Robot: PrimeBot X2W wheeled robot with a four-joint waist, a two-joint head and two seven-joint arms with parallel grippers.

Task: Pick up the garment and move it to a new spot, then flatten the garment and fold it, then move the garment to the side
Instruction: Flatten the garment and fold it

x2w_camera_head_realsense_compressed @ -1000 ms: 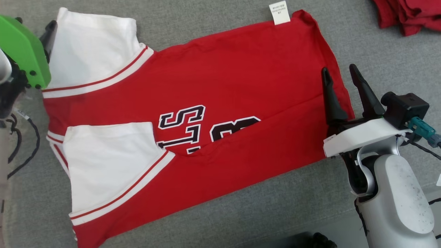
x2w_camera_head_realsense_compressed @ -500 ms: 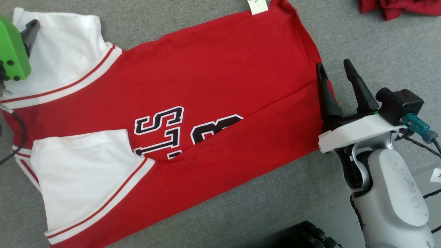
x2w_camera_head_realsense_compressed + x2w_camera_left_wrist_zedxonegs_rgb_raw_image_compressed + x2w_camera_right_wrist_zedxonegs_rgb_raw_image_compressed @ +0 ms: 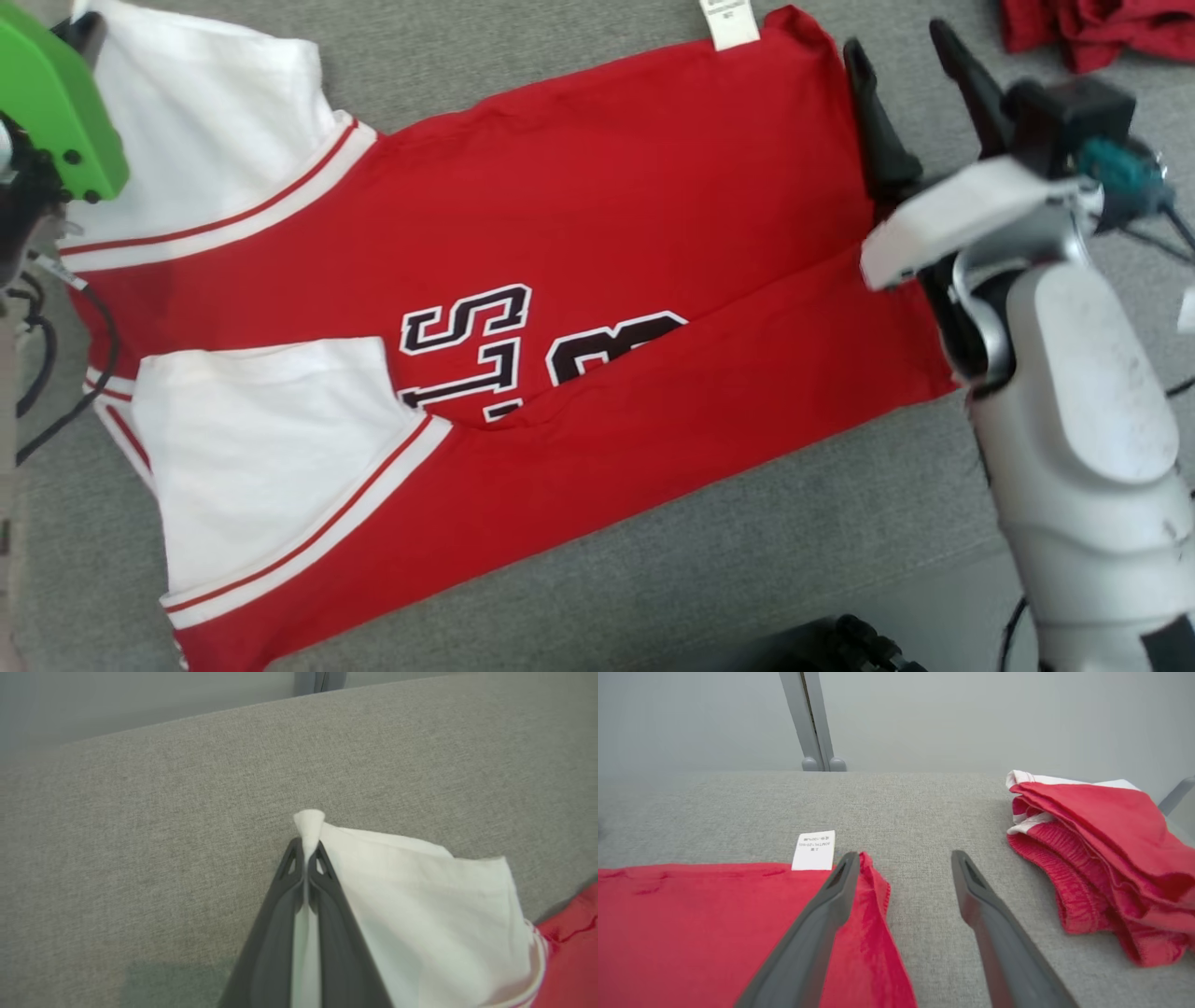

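The garment (image 3: 607,187), a red jersey with white sleeves and black lettering, lies spread on the grey padded surface (image 3: 747,560), its lower part folded up over the letters. My left gripper (image 3: 86,28), under a green cover, sits at the far upper-left sleeve. In the left wrist view the left gripper (image 3: 307,847) is shut on the corner of the white sleeve (image 3: 420,914). My right gripper (image 3: 894,37) stands open at the garment's upper-right corner. In the right wrist view the right gripper (image 3: 905,856) straddles the red hem (image 3: 873,905) beside a white label (image 3: 814,850).
A pile of other red clothes (image 3: 1092,33) lies at the far right, close to the right gripper, seen too as the red pile (image 3: 1101,858). A black cable (image 3: 56,373) hangs at the left edge. A dark object (image 3: 840,649) sits at the bottom edge.
The left gripper has closed on the white sleeve corner. The right gripper has moved up along the garment's right edge to its top corner. The head camera has shifted.
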